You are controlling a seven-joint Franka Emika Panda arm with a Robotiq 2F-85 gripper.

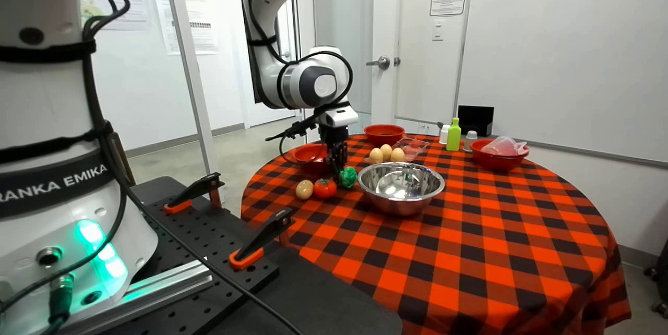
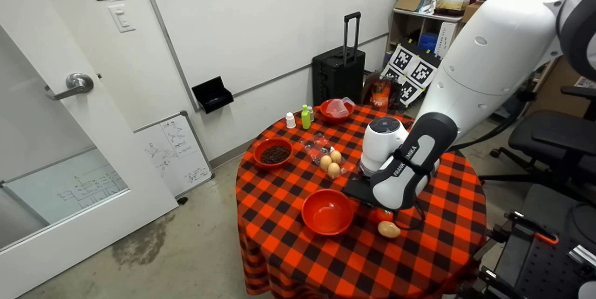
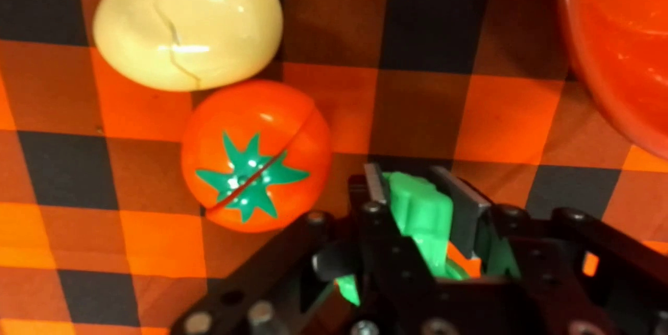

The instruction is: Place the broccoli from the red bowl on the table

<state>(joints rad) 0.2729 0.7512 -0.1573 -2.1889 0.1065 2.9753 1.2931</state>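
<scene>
The green toy broccoli is low at the checked table, beside the tomato. In the wrist view its light green stem stands between the fingers of my gripper. A gap shows between the stem and the right finger pad, so the gripper is open around it. In an exterior view my gripper points down at the broccoli. The arm hides the broccoli in an exterior view. The near red bowl looks empty; its rim also shows in the wrist view.
A tomato and an egg lie left of the gripper. A metal bowl stands close to the broccoli. Several eggs, a red bowl of dark beans, a green bottle and another red bowl stand farther off.
</scene>
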